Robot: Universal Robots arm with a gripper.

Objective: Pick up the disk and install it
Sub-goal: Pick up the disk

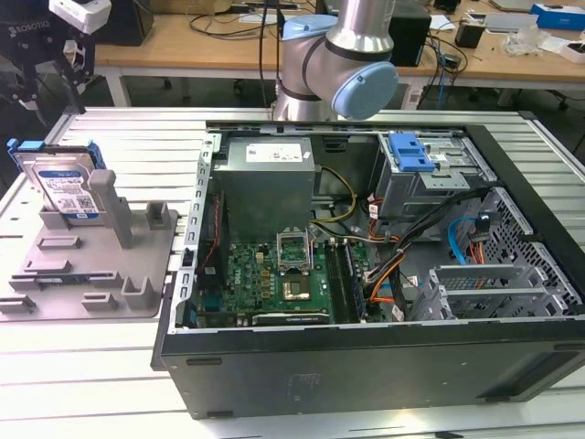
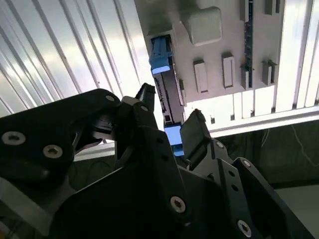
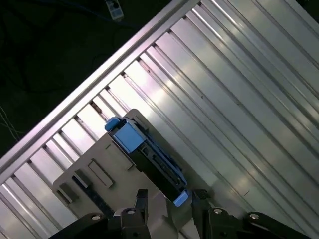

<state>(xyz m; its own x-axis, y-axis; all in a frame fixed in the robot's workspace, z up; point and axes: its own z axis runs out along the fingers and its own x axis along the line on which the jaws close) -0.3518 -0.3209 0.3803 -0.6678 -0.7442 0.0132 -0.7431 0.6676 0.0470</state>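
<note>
One disk (image 1: 64, 183) stands upright in one grey holder (image 1: 101, 293) on the table (image 1: 137, 137). One tool (image 3: 170, 196), released, hangs above the disk. Both wrist views show the disk's edge, and the exterior view shows its label and one open case (image 1: 366, 366).

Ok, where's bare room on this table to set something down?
Exterior view: bare slatted table on the far side of the grey fixture plate, and the near strip before it. Crowded: the plate itself, where the disk stands, and inside the computer case among cables.
</note>
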